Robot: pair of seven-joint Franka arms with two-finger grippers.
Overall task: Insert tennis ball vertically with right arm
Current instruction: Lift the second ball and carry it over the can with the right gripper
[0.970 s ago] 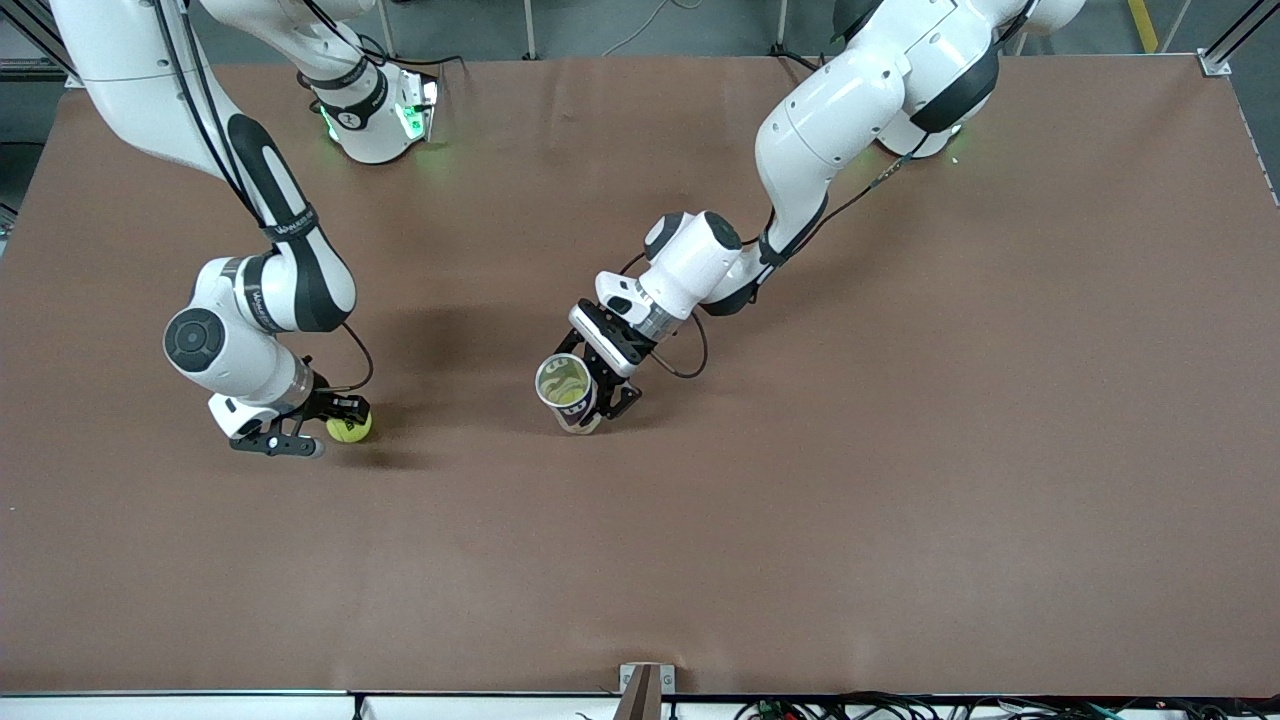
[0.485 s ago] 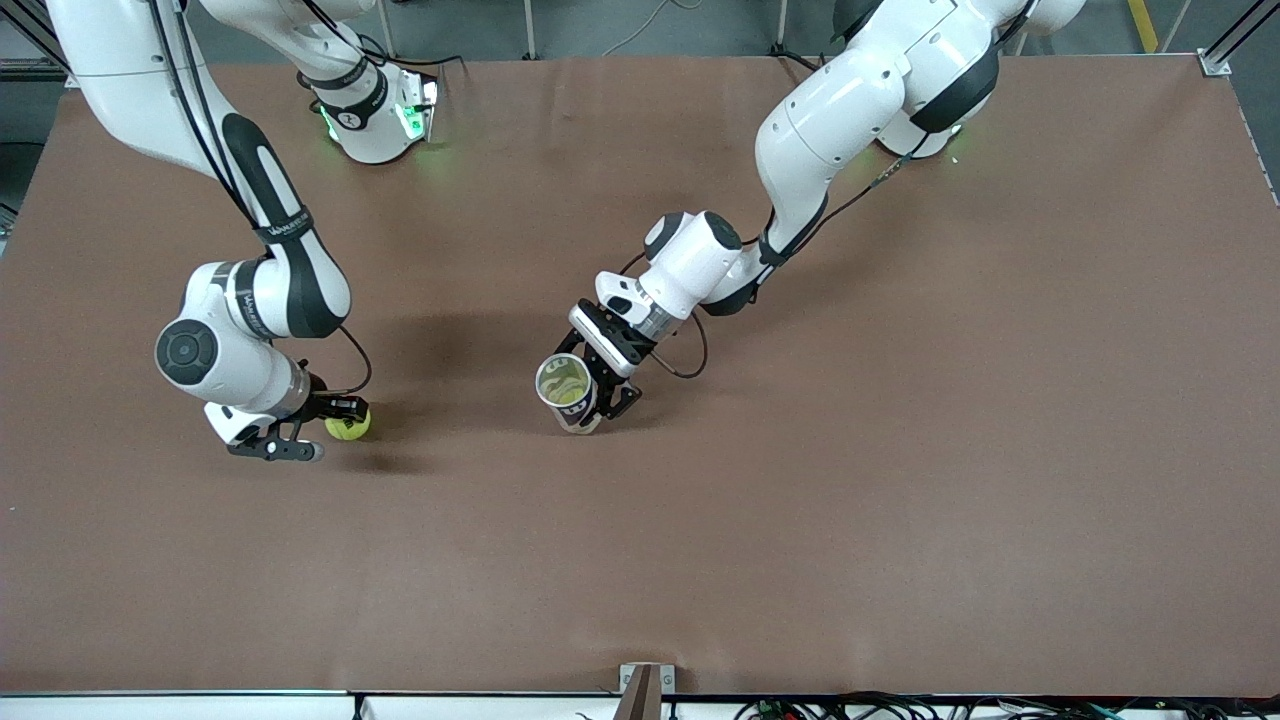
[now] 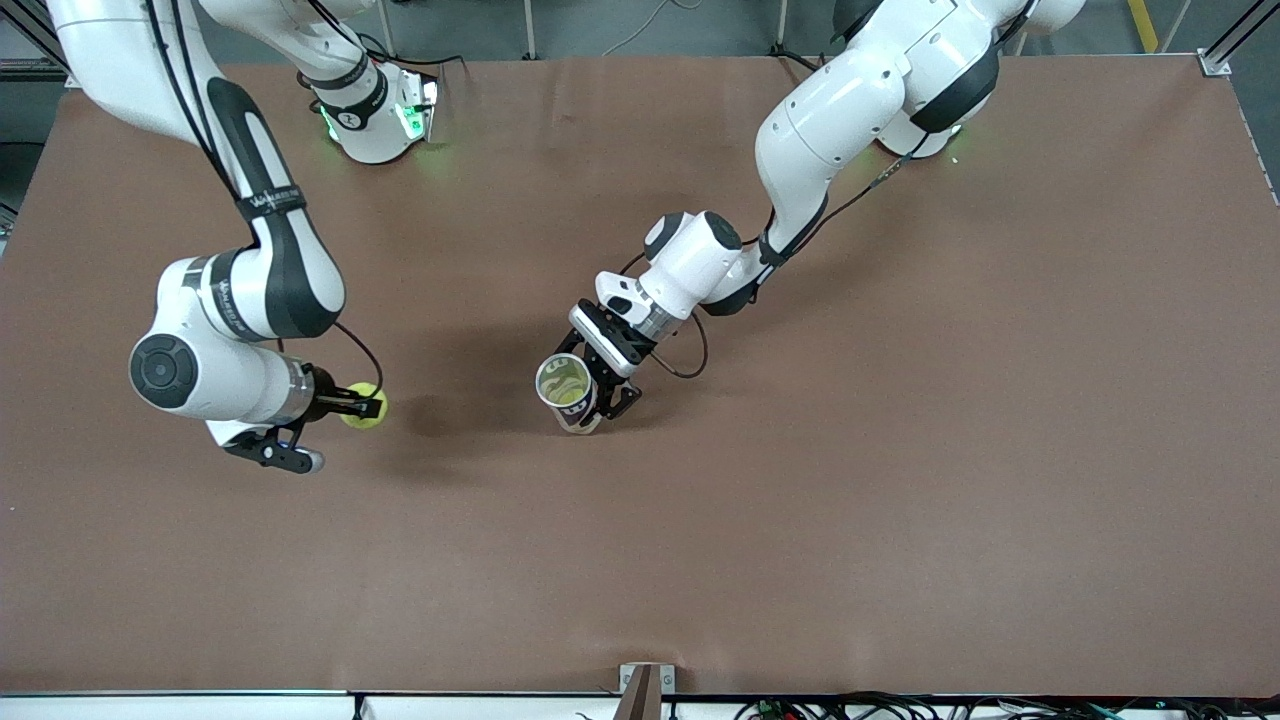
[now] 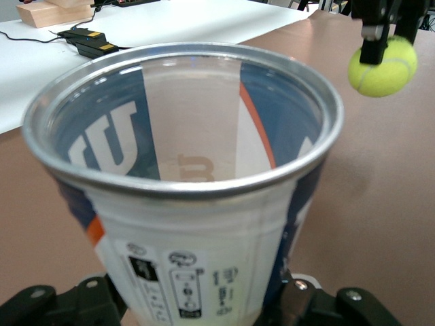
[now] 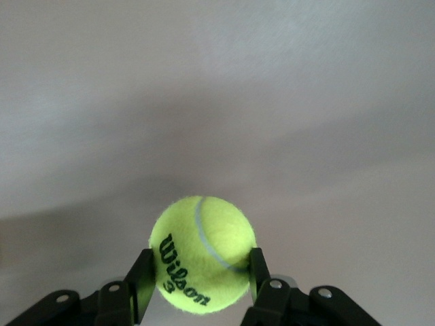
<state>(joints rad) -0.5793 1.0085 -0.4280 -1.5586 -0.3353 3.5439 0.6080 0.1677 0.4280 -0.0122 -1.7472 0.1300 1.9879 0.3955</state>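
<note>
My right gripper is shut on a yellow-green tennis ball and holds it above the brown table toward the right arm's end. The right wrist view shows the ball, printed Wilson 3, clamped between both black fingers. My left gripper is shut on an open tennis ball can with a silver rim, held tilted at the table's middle. The left wrist view looks into the can, with the ball in the other gripper off beside it. No ball lies inside the can in the front view.
The brown table stretches wide toward the front camera and the left arm's end. A white table with a black device and a wooden block shows in the left wrist view past the can.
My right gripper has lifted the tennis ball off the table and carried it a little toward the can. The left arm and the can have not moved.
</note>
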